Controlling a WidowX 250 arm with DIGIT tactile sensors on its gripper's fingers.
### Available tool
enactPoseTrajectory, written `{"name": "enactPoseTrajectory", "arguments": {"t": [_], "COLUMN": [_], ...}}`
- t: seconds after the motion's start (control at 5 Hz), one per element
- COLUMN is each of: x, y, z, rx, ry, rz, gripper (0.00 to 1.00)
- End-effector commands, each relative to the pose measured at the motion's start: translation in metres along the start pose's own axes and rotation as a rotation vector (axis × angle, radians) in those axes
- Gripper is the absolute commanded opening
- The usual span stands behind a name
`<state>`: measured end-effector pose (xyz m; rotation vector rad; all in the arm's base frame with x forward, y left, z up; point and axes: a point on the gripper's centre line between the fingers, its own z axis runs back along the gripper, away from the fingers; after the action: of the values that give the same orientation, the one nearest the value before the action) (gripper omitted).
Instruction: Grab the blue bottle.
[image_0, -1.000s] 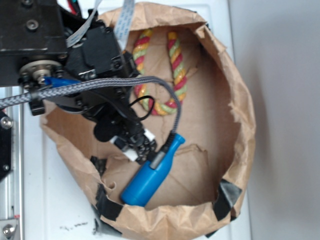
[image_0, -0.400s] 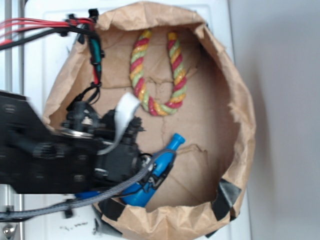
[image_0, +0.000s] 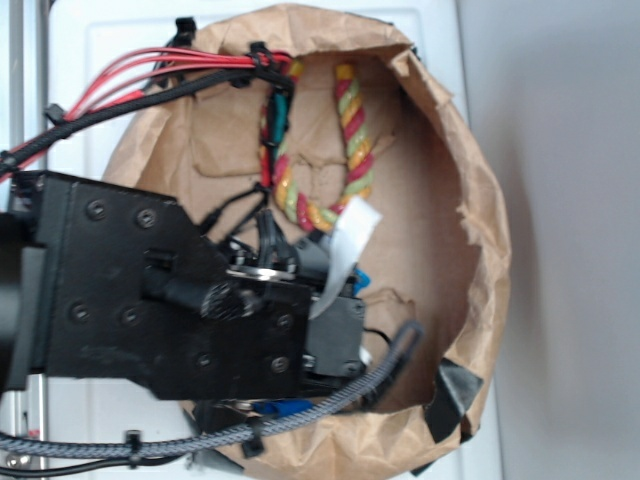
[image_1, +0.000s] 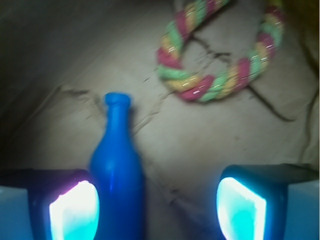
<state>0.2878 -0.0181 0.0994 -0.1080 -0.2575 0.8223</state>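
Between my 2 spread fingers (image_1: 75, 210), the blue bottle (image_1: 117, 170) lies on the paper bag floor (image_1: 200, 135), hugging the left one; closing now risks knocking it sideways.

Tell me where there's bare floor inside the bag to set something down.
Bare paper lies between the blue bottle and the rope, and right of the rope by the bag wall. Crowded at the bottom left, where the open gripper straddles the bottle.
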Motion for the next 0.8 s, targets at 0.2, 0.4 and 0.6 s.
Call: {"name": "enactPoseTrajectory", "arguments": {"t": [0.2, 0.4, 0.6], "x": [-0.007, -0.032, -0.042], "y": [-0.001, -0.006, -0.006], "z": [-0.020, -0.050, -0.065], "rx": [-0.086, -0.056, -0.016], "ry": [-0.029, 0.015, -0.021], "rz": [-0.072, -0.149, -0.192], "gripper": [1.00, 1.00, 1.00]}}
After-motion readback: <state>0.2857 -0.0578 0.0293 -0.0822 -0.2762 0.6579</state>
